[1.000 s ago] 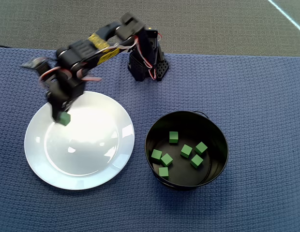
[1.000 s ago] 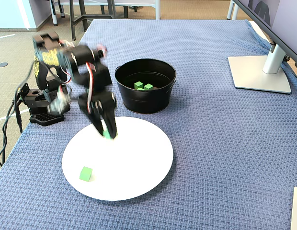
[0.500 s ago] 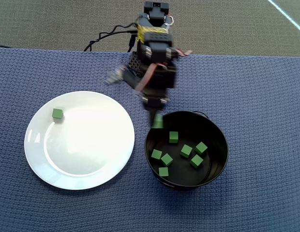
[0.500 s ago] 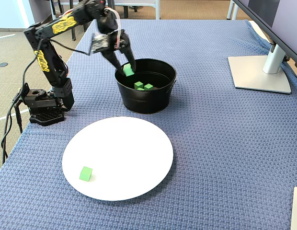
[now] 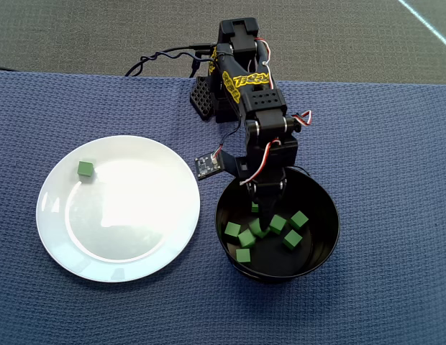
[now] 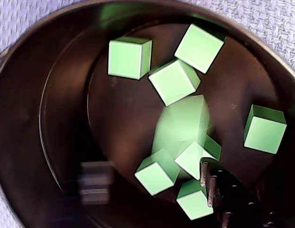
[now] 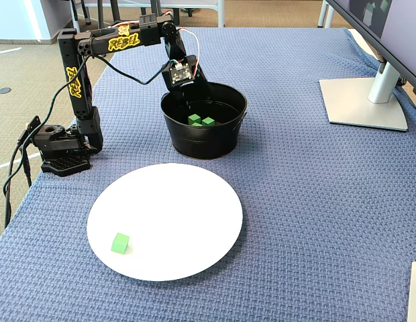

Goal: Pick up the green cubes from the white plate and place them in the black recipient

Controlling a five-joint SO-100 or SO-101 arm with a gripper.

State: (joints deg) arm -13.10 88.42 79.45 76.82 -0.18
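Observation:
My gripper (image 5: 262, 200) hangs over the black recipient (image 5: 331, 210), inside its rim, and is open. In the wrist view the gripper (image 6: 150, 172) shows one blurred jaw at the left and one dark jaw at the lower right. A blurred green cube (image 6: 181, 124) is loose between and below them. Several green cubes (image 5: 292, 239) lie on the recipient's bottom (image 6: 66, 109). One green cube (image 5: 85, 168) rests on the white plate (image 5: 122, 241) at its upper left in the overhead view. In the fixed view this cube (image 7: 120, 243) is at the near left of the plate (image 7: 181, 221).
The arm's base (image 7: 60, 153) stands at the table's left edge in the fixed view, with cables trailing off it. A monitor stand (image 7: 364, 102) sits at the far right. A blue woven cloth (image 5: 381, 144) covers the table.
The arm carried a green cube from the plate over to the recipient. The gripper has dipped into it and opened, and the cube has left the jaws.

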